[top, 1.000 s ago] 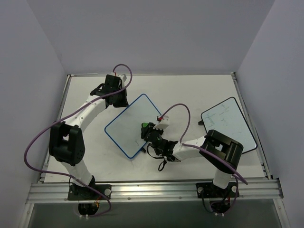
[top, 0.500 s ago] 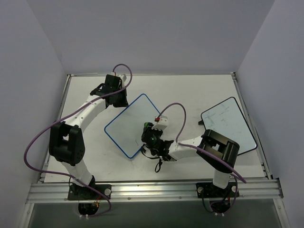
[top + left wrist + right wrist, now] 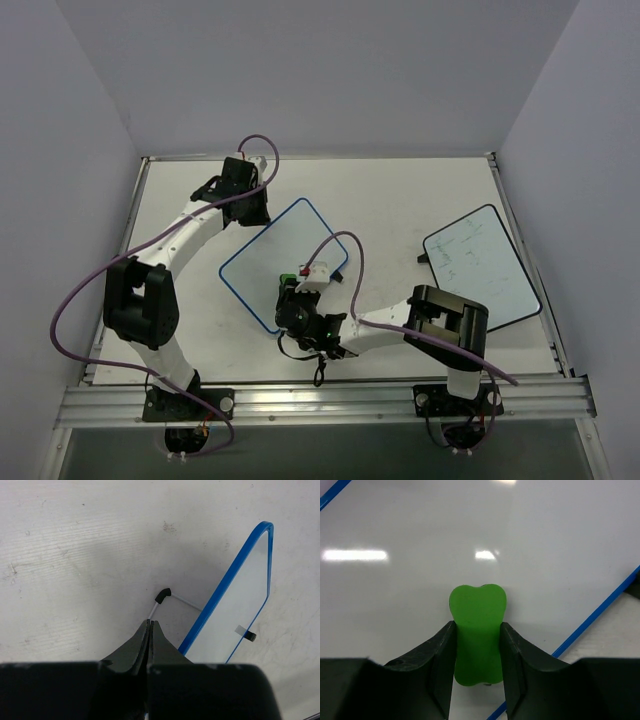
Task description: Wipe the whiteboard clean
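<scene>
The blue-framed, white rectangular whiteboard (image 3: 280,250) sits diagonally on the white table (image 3: 420,195), directly beneath the right gripper (image 3: 477,626). Its jaws clamp a green bone-shaped eraser (image 3: 478,602), the eraser's tip at the glossy face close to the blue edge, by the board's near corner. The left gripper (image 3: 150,626) is pinched closed at the board's far-left side, where a thin wire leg (image 3: 156,609) with a black cap runs into its tips. Whether it nips the wire is unclear. A black-framed white board (image 3: 480,265) lies well apart to the right.
</scene>
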